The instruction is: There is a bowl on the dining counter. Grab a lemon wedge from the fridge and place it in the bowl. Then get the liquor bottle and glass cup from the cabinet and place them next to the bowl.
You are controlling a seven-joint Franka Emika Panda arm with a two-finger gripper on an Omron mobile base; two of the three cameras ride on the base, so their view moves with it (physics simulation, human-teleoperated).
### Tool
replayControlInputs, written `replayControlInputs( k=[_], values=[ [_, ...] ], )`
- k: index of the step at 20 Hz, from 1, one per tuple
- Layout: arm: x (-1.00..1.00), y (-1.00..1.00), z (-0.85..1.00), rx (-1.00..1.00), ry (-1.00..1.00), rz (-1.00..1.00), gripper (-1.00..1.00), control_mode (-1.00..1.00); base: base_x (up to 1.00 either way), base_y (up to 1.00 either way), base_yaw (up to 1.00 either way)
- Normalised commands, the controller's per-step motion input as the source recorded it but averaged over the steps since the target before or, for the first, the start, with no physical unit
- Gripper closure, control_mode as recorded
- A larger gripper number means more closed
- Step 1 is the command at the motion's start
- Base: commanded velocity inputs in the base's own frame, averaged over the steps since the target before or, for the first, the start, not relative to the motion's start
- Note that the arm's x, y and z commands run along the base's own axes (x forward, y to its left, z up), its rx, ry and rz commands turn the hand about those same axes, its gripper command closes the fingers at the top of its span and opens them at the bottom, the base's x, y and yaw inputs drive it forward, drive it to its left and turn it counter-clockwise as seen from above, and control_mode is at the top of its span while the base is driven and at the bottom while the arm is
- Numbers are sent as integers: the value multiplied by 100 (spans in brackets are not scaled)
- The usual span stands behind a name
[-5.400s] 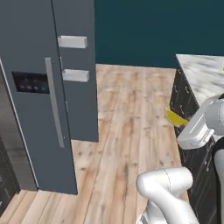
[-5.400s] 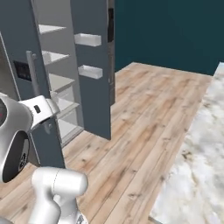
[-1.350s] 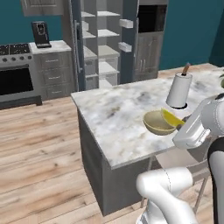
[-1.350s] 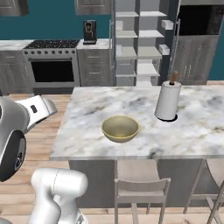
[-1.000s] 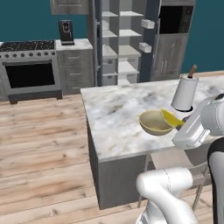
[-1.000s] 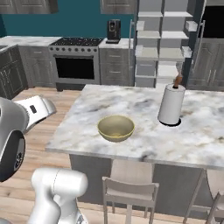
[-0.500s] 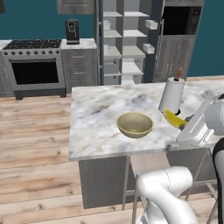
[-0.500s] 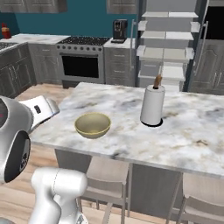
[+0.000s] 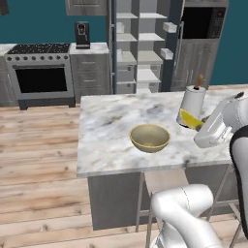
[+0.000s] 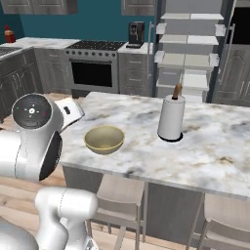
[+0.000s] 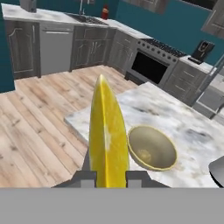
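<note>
Rolling up to the dining counter point(image 9: 106, 140), the base has brought the bowl point(image 9: 150, 137) near, ahead of the pincer point(image 9: 190, 121), which carries the lemon wedge point(image 9: 189, 119). From the right base, the bowl point(image 10: 104, 139) sits close. Hand view: tips pinched tight on the lemon wedge point(image 11: 107, 138), bowl point(image 11: 151, 148) just beyond.

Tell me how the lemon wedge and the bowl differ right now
The lemon wedge is a thin bright yellow pointed slice; the bowl is round, wider and a duller tan-yellow. The wedge is clamped upright in the gripper, off the surface, while the bowl sits on the marble dining counter, upright with nothing in it. Both are yellowish.
</note>
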Motion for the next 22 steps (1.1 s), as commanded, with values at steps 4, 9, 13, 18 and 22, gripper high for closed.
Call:
replayControlInputs(
  k=[4,9,13,18,22],
  values=[
    [99,-32,-13,1,2,7,100,-100,0,0,0],
    [97,-8,-34,0,12,1,100,-100,0,0,0],
    [79,-2,-32,-1,21,0,100,-100,0,0,0],
    [66,-1,-38,-6,23,0,100,-100,0,0,0],
    [14,-2,-35,-17,15,0,100,-100,0,0,0]
  ],
)
